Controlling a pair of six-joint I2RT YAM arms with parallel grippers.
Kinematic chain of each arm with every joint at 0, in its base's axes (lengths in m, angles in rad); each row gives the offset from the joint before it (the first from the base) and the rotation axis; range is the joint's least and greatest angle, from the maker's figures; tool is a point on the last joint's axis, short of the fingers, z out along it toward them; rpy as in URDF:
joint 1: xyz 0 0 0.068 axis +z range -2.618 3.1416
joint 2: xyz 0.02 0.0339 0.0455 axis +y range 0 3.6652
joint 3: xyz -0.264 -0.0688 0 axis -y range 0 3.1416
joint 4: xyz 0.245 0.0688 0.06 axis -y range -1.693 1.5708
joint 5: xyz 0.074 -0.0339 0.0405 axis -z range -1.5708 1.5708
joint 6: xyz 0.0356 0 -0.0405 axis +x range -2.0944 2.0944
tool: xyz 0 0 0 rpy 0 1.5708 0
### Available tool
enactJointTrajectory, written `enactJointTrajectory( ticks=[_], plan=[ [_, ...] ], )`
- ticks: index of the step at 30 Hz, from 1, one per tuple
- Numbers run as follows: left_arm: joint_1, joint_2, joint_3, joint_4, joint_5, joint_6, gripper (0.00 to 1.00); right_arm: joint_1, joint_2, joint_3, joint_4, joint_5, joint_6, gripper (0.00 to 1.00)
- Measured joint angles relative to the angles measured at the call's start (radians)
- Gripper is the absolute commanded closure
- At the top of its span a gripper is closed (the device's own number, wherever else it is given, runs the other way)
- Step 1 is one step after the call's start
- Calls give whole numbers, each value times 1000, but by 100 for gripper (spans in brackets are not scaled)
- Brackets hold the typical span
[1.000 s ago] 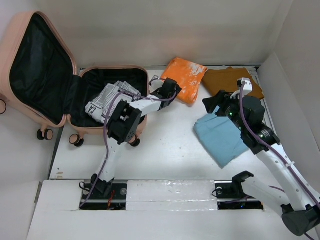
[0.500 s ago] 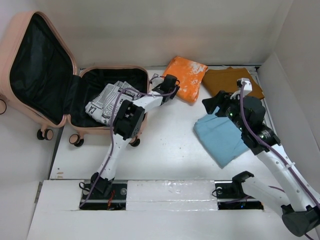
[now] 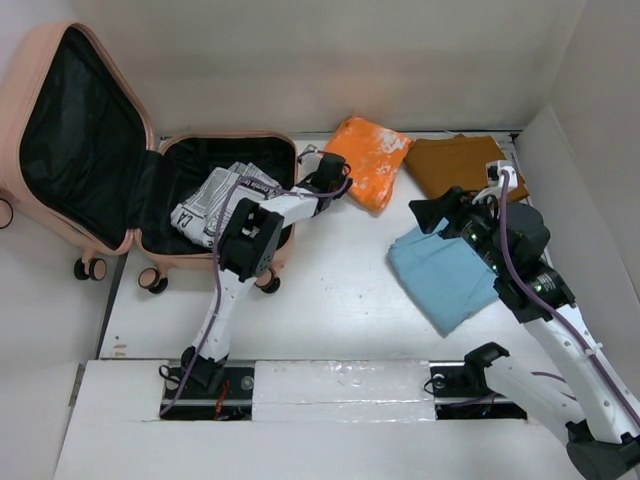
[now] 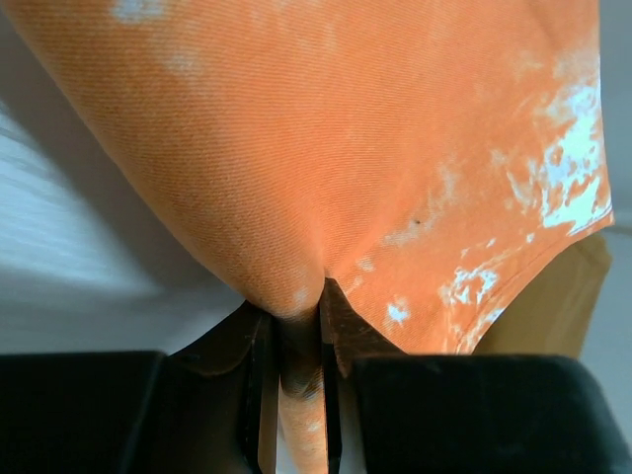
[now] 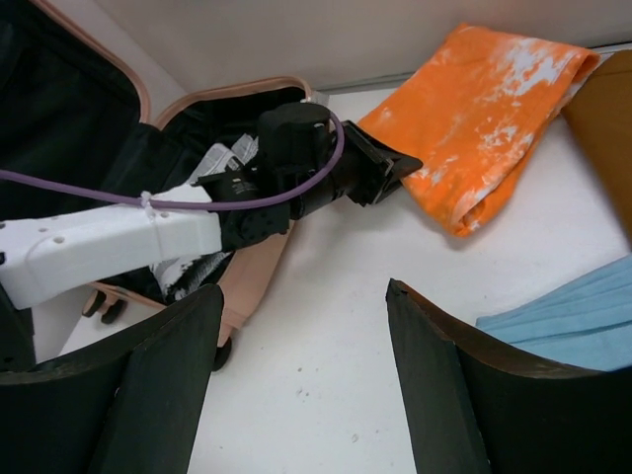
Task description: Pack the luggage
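Luggage (image 3: 80, 130) lies open at far left of tabletop (image 3: 340, 290), lid leaning back. Black-and-white printed cloth (image 3: 215, 205) inside base. Left pincer (image 4: 296, 331) pinched tight on edge fold of orange cloth (image 4: 375, 148), just right of luggage. Right pincer (image 5: 301, 365) spread wide, holding nothing, near far corner of blue cloth (image 3: 445, 275). Mustard cloth (image 3: 455, 162) beside orange one.

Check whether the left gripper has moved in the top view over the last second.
Yes: shut on the orange cloth, the left gripper has shifted slightly left, closer to the luggage.
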Motion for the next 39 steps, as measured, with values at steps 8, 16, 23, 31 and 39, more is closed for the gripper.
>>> enactJointTrajectory(
  ticks=[8, 16, 23, 31, 39],
  plan=[
    [71, -96, 152, -207, 152, 322, 100, 0, 17, 0, 3, -53, 0, 27],
    [222, -216, 397, -494, 360, 599, 100, 0, 27, 0, 29, -106, 4, 27],
    [376, -504, 61, -536, 369, 711, 100, 0, 28, 0, 36, -139, 8, 27],
    [639, -809, -511, -360, 452, 634, 100, 0, 21, 0, 38, -150, 9, 27],
    [805, -819, -725, -302, 389, 583, 92, 7, 14, -9, 45, -160, 11, 27]
  ],
)
